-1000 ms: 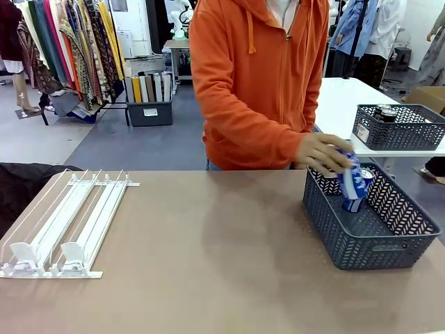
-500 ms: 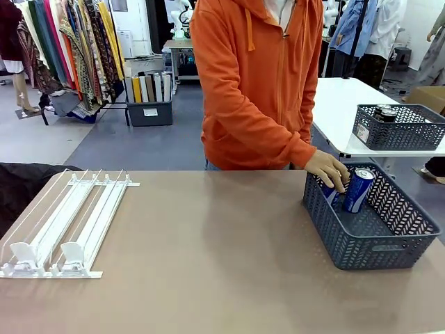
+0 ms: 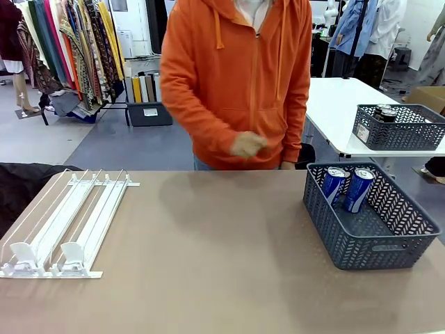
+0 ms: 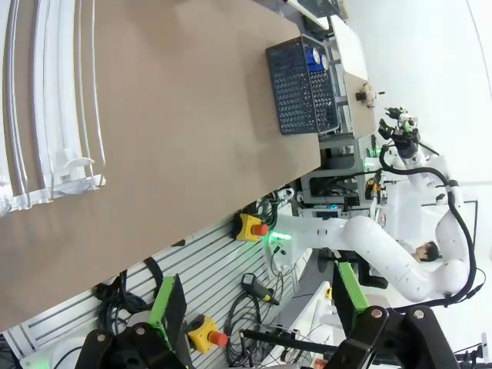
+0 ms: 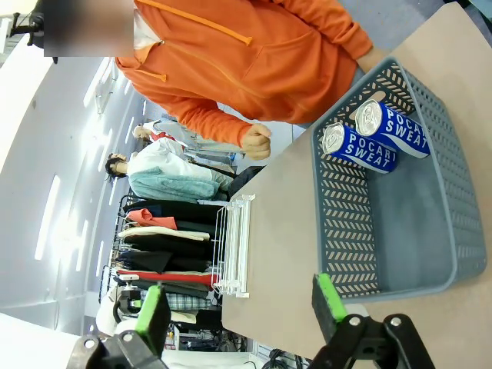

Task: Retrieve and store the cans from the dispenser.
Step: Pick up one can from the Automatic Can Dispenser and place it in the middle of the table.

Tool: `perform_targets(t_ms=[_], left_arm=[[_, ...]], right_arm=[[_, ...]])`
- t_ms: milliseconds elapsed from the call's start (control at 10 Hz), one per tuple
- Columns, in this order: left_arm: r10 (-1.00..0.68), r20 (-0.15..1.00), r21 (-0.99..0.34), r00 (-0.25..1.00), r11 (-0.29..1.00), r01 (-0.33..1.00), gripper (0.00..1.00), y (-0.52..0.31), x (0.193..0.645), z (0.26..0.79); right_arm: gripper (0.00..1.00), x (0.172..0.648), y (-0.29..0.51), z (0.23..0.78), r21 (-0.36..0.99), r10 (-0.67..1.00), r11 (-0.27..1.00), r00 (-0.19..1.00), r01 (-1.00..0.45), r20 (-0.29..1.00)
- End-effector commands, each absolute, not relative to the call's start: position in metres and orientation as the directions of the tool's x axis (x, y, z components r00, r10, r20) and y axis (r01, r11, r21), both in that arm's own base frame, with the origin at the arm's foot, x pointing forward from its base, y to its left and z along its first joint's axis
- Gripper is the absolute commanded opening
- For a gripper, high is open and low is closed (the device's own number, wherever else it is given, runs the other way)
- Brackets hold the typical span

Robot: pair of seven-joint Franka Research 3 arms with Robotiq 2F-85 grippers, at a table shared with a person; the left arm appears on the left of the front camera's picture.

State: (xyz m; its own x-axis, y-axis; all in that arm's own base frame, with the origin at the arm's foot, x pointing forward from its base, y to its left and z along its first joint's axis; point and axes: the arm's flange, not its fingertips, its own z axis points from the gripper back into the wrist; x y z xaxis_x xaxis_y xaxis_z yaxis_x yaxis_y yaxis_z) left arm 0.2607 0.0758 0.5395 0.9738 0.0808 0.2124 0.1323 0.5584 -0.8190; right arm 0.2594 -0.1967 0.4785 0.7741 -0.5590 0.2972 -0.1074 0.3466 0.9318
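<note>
Now the person's hand (image 3: pixel 247 145) has pulled back from the dark grey plastic basket (image 3: pixel 361 247) and looks blurry near the orange hoodie. Two blue Pocari Sweat cans (image 3: pixel 346 188) lean together in the basket's far corner. The long white rail dispenser (image 3: pixel 66 226) is cut off by the front view's left edge. Both the left gripper (image 4: pixel 254 296) and right gripper (image 5: pixel 238 307) have their jaws wide apart, holding nothing.

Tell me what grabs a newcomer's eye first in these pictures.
The person in the orange hoodie at the table's far side, one hand held at the waist. Then two blue cans standing in the dark grey basket on the right, and the white dispenser on the left, its lanes bare.
</note>
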Motion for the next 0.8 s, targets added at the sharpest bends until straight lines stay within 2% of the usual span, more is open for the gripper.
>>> perform_targets(t_ms=[0, 700], left_arm=[[0.077, 0.223, -0.827, 0.972, 0.542, 0.147, 1.0, 0.0761, 0.2606, 0.5397], [0.077, 0.223, -0.827, 0.972, 0.542, 0.147, 1.0, 0.0761, 0.2606, 0.5397]], right_arm=[[1.0, 0.2624, -0.1955, 0.482, 0.935, -0.569, 0.333, 0.764, -0.124, 0.304], [1.0, 0.2624, -0.1955, 0.482, 0.935, -0.569, 0.333, 0.764, -0.124, 0.304]])
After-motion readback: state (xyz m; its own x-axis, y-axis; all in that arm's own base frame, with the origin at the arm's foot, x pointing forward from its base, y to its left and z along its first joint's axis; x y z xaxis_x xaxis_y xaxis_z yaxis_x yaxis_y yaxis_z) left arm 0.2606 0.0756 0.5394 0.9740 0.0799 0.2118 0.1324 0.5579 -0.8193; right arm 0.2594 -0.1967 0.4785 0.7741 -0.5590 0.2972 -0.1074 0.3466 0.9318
